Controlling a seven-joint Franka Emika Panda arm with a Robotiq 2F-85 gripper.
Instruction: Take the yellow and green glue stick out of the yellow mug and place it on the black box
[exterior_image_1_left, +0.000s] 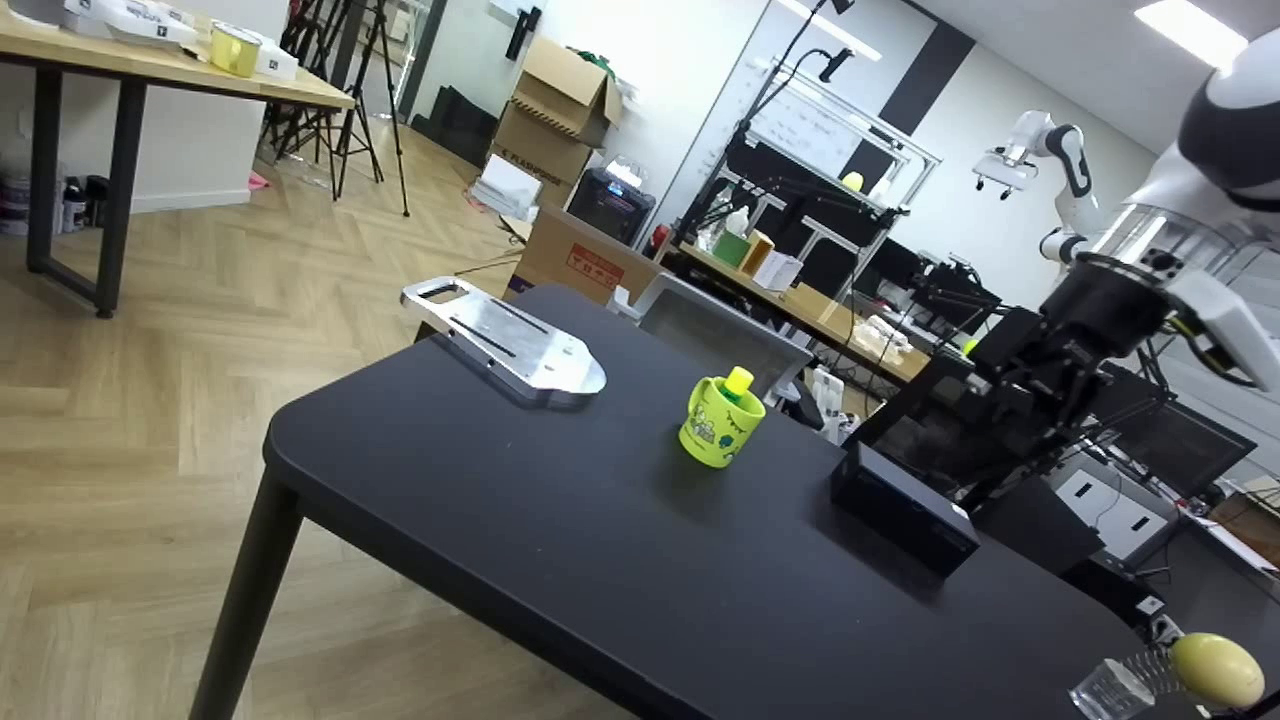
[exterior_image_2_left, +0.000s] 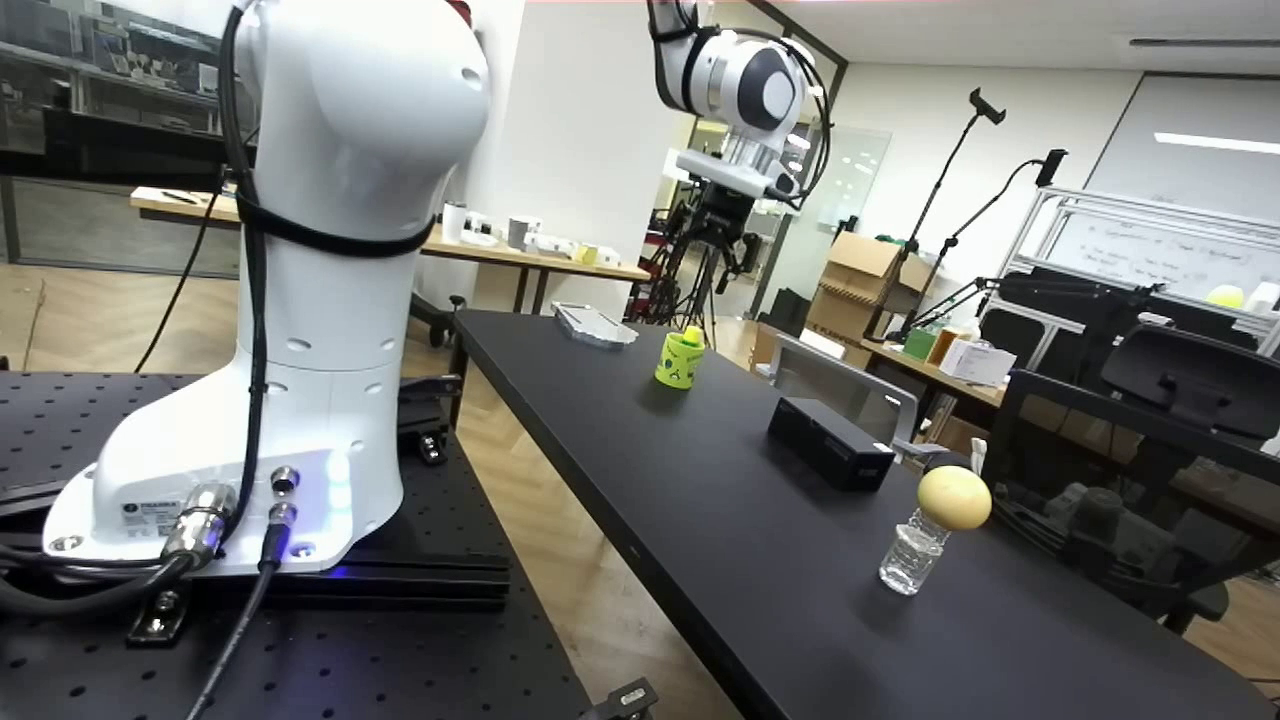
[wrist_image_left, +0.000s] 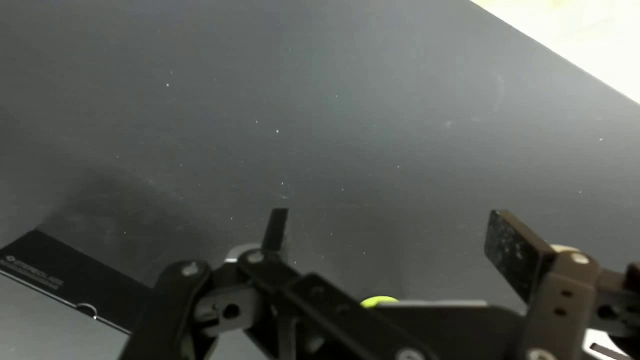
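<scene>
The lime-yellow mug stands upright on the dark table in both exterior views (exterior_image_1_left: 715, 432) (exterior_image_2_left: 678, 365). The glue stick stands in it, its yellow cap and some green above the rim (exterior_image_1_left: 738, 382) (exterior_image_2_left: 693, 335); its lower part is hidden. The black box lies to the mug's right in both exterior views (exterior_image_1_left: 900, 515) (exterior_image_2_left: 830, 445). My gripper (wrist_image_left: 387, 212) is open and empty in the wrist view, fingers wide apart. It hangs above the table in an exterior view (exterior_image_2_left: 735, 265). In the wrist view a lime-yellow edge, seemingly the mug (wrist_image_left: 378, 301), shows behind the gripper body, and the box (wrist_image_left: 75, 280) lies lower left.
A flat silver-grey plate with a handle (exterior_image_1_left: 505, 335) lies on the table (exterior_image_1_left: 600, 570) left of the mug. A clear glass jar (exterior_image_2_left: 910, 555) topped by a round yellow ball (exterior_image_2_left: 953, 498) stands past the box. A chair (exterior_image_1_left: 720, 335) stands behind the table.
</scene>
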